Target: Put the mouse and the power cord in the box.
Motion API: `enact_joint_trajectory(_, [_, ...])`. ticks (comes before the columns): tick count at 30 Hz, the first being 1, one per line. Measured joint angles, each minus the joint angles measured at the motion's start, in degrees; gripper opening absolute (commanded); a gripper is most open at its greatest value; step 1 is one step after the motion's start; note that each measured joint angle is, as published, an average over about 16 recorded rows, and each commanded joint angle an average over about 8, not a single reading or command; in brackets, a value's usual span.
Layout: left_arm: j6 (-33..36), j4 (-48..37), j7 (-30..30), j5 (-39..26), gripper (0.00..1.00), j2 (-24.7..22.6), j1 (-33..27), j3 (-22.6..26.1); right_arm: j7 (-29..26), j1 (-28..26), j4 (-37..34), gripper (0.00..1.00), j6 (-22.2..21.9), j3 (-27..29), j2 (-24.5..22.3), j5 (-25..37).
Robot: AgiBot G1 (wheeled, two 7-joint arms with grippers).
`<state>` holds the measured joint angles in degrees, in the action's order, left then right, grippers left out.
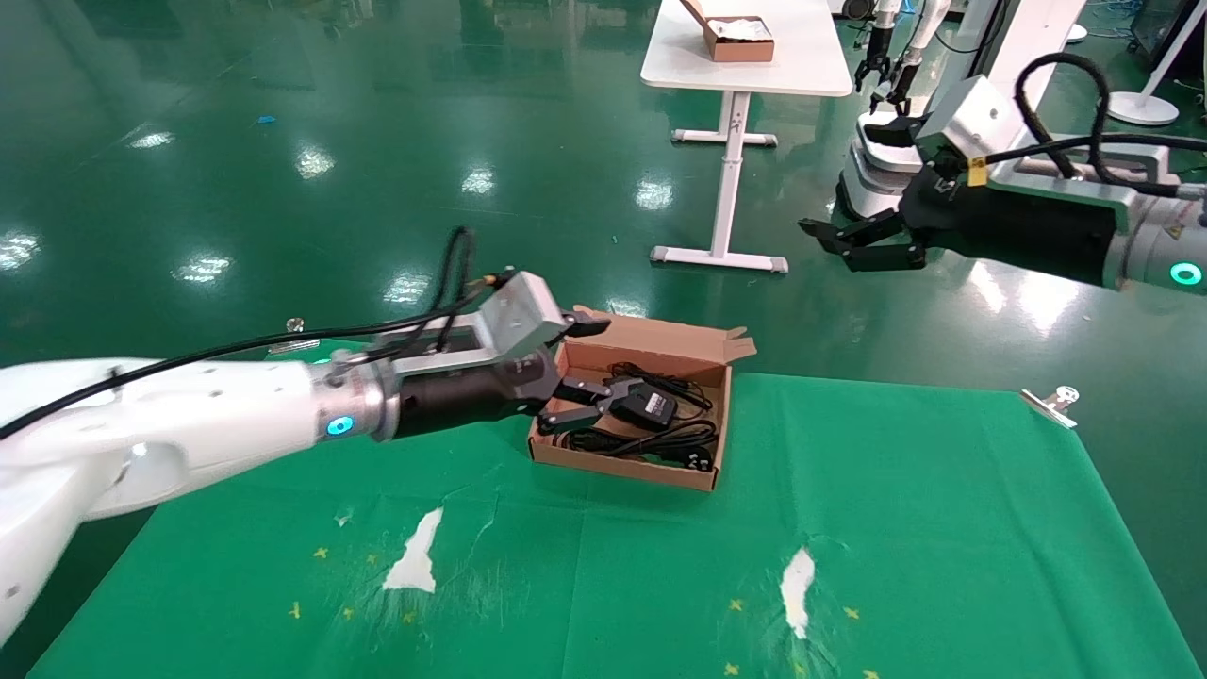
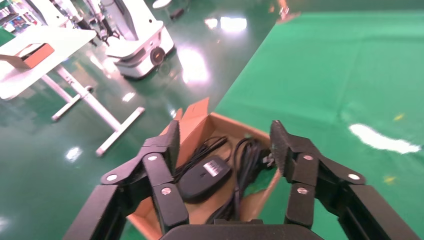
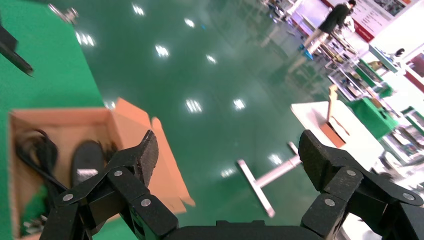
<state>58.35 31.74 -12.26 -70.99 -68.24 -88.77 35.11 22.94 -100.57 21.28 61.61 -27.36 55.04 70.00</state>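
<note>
A: Cloth (image 1: 849,528) first: green, covers the near table, with two white worn patches toward the front edge; status of the left arm?

B: Left gripper (image 1: 592,404) reaches in from the left over the box's near-left corner; fingers (image 2: 172,141) about half open, nothing between them; the wrist view shows both pads apart above the box contents.

A: Location of the task items?

B: Box (image 1: 702,479) sits on the cloth at the far edge of the table, flap lid (image 1: 660,332) open and leaning away; mouse (image 1: 647,404) lies inside, roughly mid-box, pale label patch facing up, thin cable trailing toward the far wall; power cord (image 1: 651,441) lies coiled inside along the near wall, plug at the right end.

A: Right arm?

B: Right gripper (image 1: 839,244) is raised well beyond the table on the right, over the green floor; jaws wide apart, empty.

A: Background?

B: White table (image 1: 745,71) stands farther off on the floor, carrying a small brown box (image 1: 735,40).
</note>
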Motion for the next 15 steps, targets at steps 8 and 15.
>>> enact_joint_trajectory(8, [4.8,7.3,4.0,5.1,1.0,5.8,4.8,-3.3,-5.9,6.8,9.1,1.0,4.2,2.0,-3.5,-4.9])
enact_joint_trajectory(15, [9.0,13.7,7.6,9.6,1.0,10.9,8.9,-6.3,-11.0,12.7,17.1,1.0,7.9,3.7,-6.5,-9.2])
